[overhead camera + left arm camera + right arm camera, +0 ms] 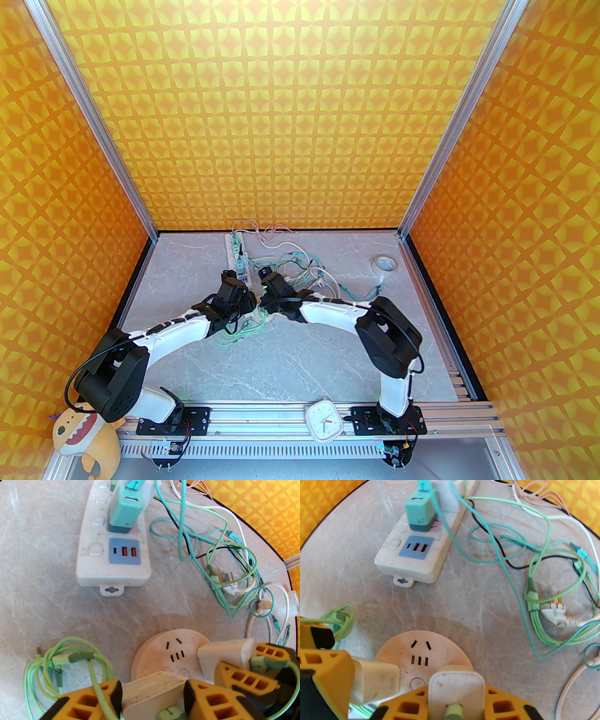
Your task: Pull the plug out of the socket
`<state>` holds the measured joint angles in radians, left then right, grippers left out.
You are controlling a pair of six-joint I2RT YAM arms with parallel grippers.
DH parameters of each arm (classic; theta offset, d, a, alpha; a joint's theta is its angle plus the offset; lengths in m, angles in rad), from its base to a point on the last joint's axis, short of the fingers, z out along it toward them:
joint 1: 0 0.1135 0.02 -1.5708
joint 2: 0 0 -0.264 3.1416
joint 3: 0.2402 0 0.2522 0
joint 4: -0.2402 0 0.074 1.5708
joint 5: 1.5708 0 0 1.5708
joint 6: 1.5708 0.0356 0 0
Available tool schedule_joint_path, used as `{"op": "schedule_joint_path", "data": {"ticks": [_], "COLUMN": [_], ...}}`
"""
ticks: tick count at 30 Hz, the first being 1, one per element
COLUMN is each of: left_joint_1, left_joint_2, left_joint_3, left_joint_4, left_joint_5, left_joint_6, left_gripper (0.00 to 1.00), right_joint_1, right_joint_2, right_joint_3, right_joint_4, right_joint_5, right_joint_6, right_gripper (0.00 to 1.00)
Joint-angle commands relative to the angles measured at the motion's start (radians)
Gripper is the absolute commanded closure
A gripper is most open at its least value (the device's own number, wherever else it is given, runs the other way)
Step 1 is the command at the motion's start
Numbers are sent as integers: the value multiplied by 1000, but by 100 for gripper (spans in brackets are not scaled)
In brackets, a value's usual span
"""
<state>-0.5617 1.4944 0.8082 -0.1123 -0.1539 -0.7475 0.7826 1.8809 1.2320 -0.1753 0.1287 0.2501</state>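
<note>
Left wrist cam: the left gripper (152, 698) is clamped on a cream blocky plug (152, 691) at the near edge of the round pinkish-cream plastic socket (161, 644). I can't tell if the prongs are fully seated. My worry is that the socket just sits loose on the grey marble-look table (46, 585), so a pull could drag the whole disc up with the plug. A light green cable (77, 657) also runs across one yellow finger, so it might snag or get towed along.

Right wrist cam: the right gripper (455, 705) is gripping a white rectangular plug (455, 686) standing on the same socket, just beside the cream one. If both pull at once nothing pins the base down, and an angled yank could bend the prongs. The long white power strip (426, 557) lies well apart, so it's no issue.

Top cam: the left arm (173, 323) and right arm (328, 311) both reach in low and bowed, and their wrists meet over the middle of the table, nearly touching. The socket sits right under them.
</note>
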Motion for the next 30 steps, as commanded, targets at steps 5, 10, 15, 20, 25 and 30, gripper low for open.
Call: {"op": "schedule_joint_path", "data": {"ticks": [5, 10, 15, 20, 25, 30], "left_joint_1": [2, -2, -6, -13, -17, -17], "left_joint_2": [46, 53, 58, 62, 64, 58], "left_joint_3": [-15, 0, 9, 16, 14, 7], "left_joint_4": [-127, -138, -146, -152, -155, -162], "left_joint_5": [-13, -13, -12, -13, -12, -13], "left_joint_6": [16, 17, 17, 16, 11, 14], "left_gripper": [53, 52, 52, 53, 53, 53], "right_joint_1": [34, 138, 184, 181, 130, 28], "right_joint_2": [-62, 9, 44, 14, -53, -111], "right_joint_3": [24, 96, 116, 88, 36, -39], "right_joint_4": [45, -39, -52, -38, 2, 81], "right_joint_5": [-91, 55, 111, 139, 70, -77], "right_joint_6": [6, -82, -102, -98, -56, 30], "right_gripper": [78, 77, 77, 76, 76, 77]}}
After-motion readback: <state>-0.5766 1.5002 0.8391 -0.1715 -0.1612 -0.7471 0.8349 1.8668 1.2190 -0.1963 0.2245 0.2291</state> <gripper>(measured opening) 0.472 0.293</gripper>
